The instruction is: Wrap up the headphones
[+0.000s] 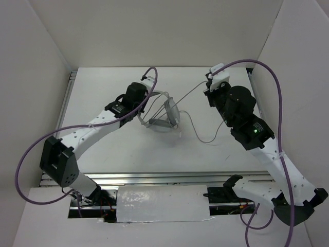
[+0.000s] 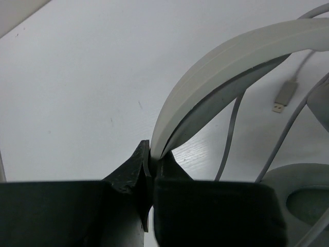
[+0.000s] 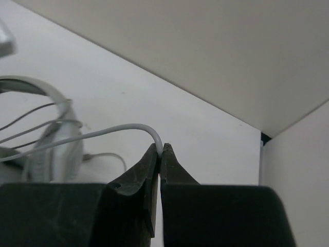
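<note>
The light grey headphones (image 1: 163, 114) stand near the table's middle, ear cup to the right of the headband. My left gripper (image 1: 145, 99) is shut on the curved headband (image 2: 226, 67), holding it up. The thin grey cable (image 1: 190, 92) runs taut from the headset up right to my right gripper (image 1: 207, 83), which is shut on it (image 3: 103, 133). Another stretch of cable loops on the table (image 1: 208, 138). The plug (image 2: 285, 96) lies on the table in the left wrist view. Cable turns cross the ear cup (image 3: 56, 149).
White walls enclose the table at the back, left and right; the right gripper sits near the back right corner (image 3: 263, 138). Thick purple arm cables (image 1: 280, 103) arch over both arms. A metal rail (image 1: 154, 178) runs along the near edge.
</note>
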`<state>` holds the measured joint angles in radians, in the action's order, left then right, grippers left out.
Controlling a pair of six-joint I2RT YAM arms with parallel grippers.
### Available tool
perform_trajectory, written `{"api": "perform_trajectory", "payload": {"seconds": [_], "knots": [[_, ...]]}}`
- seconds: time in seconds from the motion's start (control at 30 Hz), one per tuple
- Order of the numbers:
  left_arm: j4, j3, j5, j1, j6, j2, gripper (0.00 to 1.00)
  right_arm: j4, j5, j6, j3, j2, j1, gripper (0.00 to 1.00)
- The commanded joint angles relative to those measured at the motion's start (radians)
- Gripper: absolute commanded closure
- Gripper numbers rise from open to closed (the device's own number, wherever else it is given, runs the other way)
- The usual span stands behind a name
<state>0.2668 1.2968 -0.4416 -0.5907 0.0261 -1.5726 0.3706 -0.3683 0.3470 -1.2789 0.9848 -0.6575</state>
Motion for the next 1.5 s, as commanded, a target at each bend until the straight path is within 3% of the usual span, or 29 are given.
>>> {"api": "perform_trajectory", "payload": {"seconds": [0.0, 0.17, 0.3, 0.5, 0.67, 0.77, 0.87, 1.1, 1.47], "knots": [[-0.127, -0.039, 0.153, 0.008, 0.015, 0.13, 1.0, -0.143, 0.078, 0.014, -0.031, 0.023, 0.107, 1.0], [-0.175, -0.149, 0.355, 0.002, 0.018, 0.297, 1.0, -0.206, 0.316, -0.071, -0.034, 0.125, 0.303, 1.0], [-0.238, -0.215, 0.483, 0.012, -0.002, 0.396, 1.0, -0.271, 0.455, -0.12, -0.008, 0.19, 0.367, 1.0], [-0.258, -0.18, 0.673, 0.034, -0.098, 0.425, 1.0, -0.405, 0.704, -0.239, 0.061, 0.299, 0.41, 1.0], [-0.244, -0.041, 0.649, 0.048, -0.189, 0.369, 1.0, -0.559, 0.822, -0.371, 0.173, 0.373, 0.415, 0.98], [-0.232, 0.05, 0.65, 0.048, -0.213, 0.333, 1.0, -0.655, 0.946, -0.437, 0.225, 0.416, 0.407, 0.9], [-0.198, 0.137, 0.636, 0.049, -0.253, 0.301, 1.0, -0.792, 1.061, -0.496, 0.274, 0.452, 0.377, 0.71], [-0.161, 0.295, 0.601, 0.051, -0.296, 0.249, 1.0, -0.82, 1.06, -0.479, 0.22, 0.567, 0.256, 0.47], [-0.063, 0.542, 0.523, 0.066, -0.324, 0.194, 1.0, -0.955, 1.03, -0.542, 0.208, 0.747, 0.173, 0.41]]}}
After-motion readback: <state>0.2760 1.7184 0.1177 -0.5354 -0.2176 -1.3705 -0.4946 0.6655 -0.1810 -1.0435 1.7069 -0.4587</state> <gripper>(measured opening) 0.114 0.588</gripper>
